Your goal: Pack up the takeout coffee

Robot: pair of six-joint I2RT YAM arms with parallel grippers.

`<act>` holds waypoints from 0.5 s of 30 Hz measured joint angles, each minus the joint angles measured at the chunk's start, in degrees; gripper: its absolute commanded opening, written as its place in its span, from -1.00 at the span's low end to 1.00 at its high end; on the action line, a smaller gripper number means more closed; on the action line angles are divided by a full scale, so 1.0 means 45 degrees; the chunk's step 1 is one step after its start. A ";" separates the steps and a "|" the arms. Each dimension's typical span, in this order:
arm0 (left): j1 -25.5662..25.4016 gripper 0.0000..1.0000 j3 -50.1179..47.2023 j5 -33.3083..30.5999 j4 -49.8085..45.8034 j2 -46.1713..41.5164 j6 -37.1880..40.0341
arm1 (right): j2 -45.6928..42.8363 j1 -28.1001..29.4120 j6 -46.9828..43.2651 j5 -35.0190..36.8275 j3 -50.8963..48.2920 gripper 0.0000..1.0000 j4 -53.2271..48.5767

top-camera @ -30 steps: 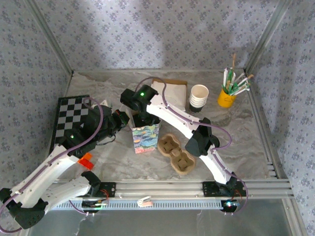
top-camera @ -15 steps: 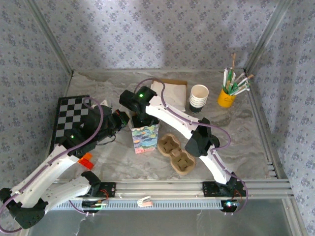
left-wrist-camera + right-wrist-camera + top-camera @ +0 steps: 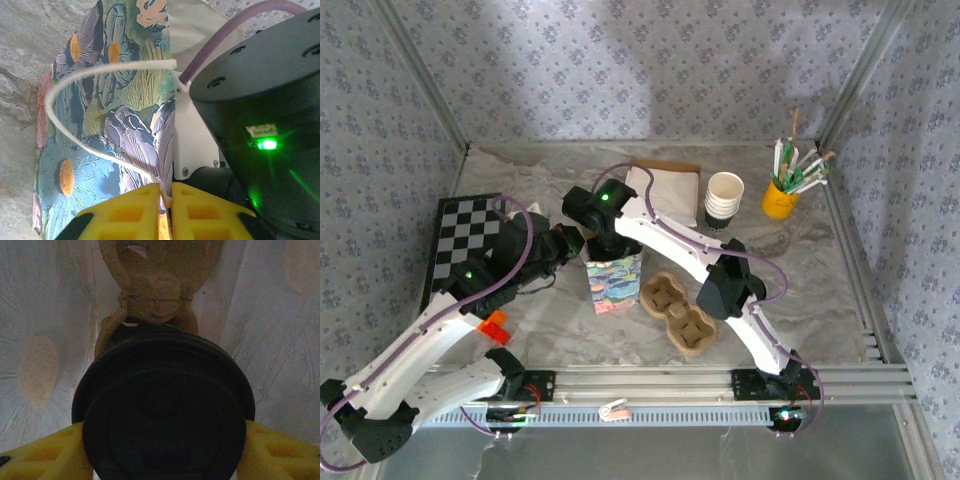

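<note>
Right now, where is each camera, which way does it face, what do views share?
Top external: above and behind the bases, looking down on the table; both arms reach the floral paper bag.
Left wrist: beside the bag, facing its side; left gripper pinches the cord handle.
Right wrist: at the bag's mouth, looking down at the takeout coffee in the right gripper.
Shared: top and left wrist both show the bag and right arm's green light.

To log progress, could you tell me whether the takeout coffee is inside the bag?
Inside: pale bag walls surround the takeout coffee, gripped by the right end effector.
</note>
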 measured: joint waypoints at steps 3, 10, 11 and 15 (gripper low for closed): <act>0.0000 -0.66 0.0087 0.0000 -0.0408 -0.0034 0.0141 | -0.0010 0.0000 0.0000 0.0010 0.0005 0.07 -0.0015; 0.0000 -0.92 0.0189 0.0155 -0.0821 0.0039 0.0476 | -0.0010 0.0000 -0.0010 0.0039 0.0393 0.07 -0.0175; 0.0000 -0.95 0.0194 0.0189 -0.0811 0.0063 0.0505 | -0.0010 0.0010 -0.0024 0.0039 0.0515 0.07 -0.0214; 0.0000 -1.00 0.0194 0.0301 -0.0792 0.0083 0.0622 | -0.0083 0.0024 -0.0092 0.0005 0.0471 0.07 -0.0165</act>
